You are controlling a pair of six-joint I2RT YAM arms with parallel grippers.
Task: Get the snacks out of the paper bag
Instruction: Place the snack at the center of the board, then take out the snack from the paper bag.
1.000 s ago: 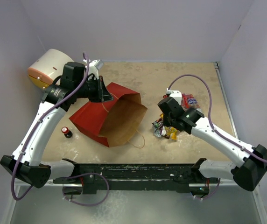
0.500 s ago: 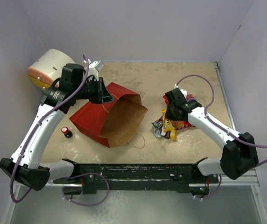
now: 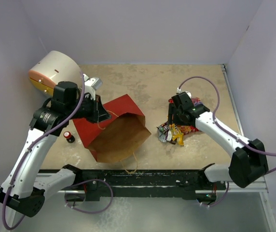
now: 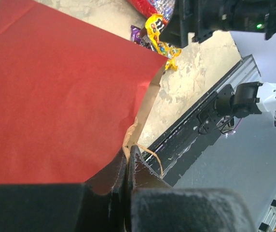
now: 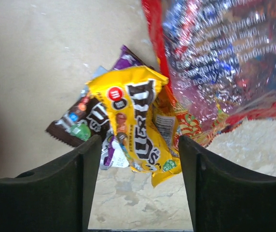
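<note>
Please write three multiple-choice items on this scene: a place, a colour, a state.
1. Where do the snacks lie? A in the paper bag; B on the table beside the bag; C on a shelf.
2. Which colour is the packet under the right gripper? A green; B yellow; C white.
3. The left gripper is: A open; B shut on a snack; C shut on the bag's handle.
Key: 1B, pile lies outside the bag's mouth; 2B, yellow wrapper shows between open fingers; 3C, fingers pinch the cord handle.
</note>
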